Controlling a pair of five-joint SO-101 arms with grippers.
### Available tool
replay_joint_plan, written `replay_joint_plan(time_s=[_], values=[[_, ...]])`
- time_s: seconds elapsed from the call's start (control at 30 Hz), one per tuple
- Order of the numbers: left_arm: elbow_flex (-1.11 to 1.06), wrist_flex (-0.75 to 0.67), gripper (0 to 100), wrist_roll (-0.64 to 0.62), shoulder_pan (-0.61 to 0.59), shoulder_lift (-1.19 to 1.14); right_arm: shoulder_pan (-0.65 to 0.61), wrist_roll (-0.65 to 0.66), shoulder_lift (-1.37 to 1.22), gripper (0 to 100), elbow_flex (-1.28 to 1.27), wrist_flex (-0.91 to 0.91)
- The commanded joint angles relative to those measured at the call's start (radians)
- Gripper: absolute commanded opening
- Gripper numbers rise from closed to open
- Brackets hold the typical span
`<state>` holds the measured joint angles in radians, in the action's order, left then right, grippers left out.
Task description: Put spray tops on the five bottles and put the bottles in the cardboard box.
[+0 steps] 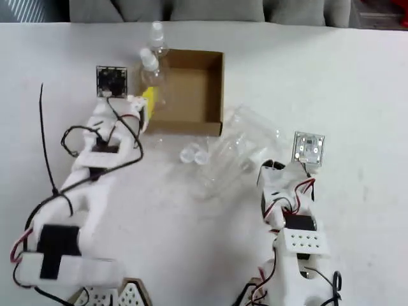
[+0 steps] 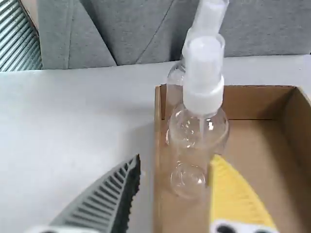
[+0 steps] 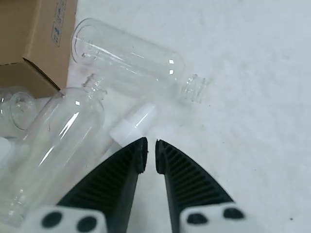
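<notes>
Bottles with spray tops number two in the high view. One capped bottle (image 1: 150, 71) stands at the far left corner of the cardboard box (image 1: 213, 89), which sits toward the far edge of the bench (image 1: 344, 83), left of its middle. A second capped bottle (image 1: 157, 39) stands just beyond the first. Whether it is inside the box or behind its far wall cannot be told. The left hand (image 1: 145, 103) is at the box's left wall. A heap of clear bottles (image 1: 239, 150) lies on the bench just off the box's near right corner.

In the left wrist view, the left hand is apart and straddles the box wall. Its grey finger (image 2: 114, 204) is outside and its yellow finger (image 2: 233, 199) inside. The nearer capped bottle stands between them, inside the box and against the wall. The grey finger is clear of it, so nothing is clamped.

In the right wrist view, the right hand (image 3: 150, 155) is nearly together, with nothing between its fingers. Its tips are just beside a loose white spray top (image 3: 132, 125) on the bench. The top lies between two uncapped bottles, one (image 3: 129, 60) near the box corner and the other (image 3: 58, 133) beside it, both with bare threaded necks. Part of a third clear bottle (image 3: 14, 114) shows next to them.

By this reckoning two of the five are capped and at least one is boxed. Three remain to be capped and put in.
</notes>
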<state>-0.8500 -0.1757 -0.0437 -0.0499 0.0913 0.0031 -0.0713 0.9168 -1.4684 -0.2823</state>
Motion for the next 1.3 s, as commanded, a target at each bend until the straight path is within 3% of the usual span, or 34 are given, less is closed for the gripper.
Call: replay_joint_plan(time_s=[0.0,0.33,0.43,0.83,1.13,1.27], values=[[-0.012,0.138,4,0.005,-0.015,0.183,-0.005,0.014,-0.002,1.9,0.008,0.022],[0.051,0.939,5,0.003,-0.016,0.621,-0.004,0.015,-0.002,1.9,0.008,0.016],[0.068,1.059,5,0.0,-0.016,0.665,-0.004,0.046,-0.002,2.0,0.008,0.01],[-0.078,1.02,5,0.003,-0.102,0.553,-0.005,0.199,0.005,1.8,0.107,-0.246],[-0.324,0.786,5,0.005,-0.188,0.553,-0.033,0.178,-0.004,2.1,0.407,-0.558],[-0.341,0.781,5,0.066,-0.211,0.55,-0.105,0.08,-0.005,2.1,0.572,-0.71]])
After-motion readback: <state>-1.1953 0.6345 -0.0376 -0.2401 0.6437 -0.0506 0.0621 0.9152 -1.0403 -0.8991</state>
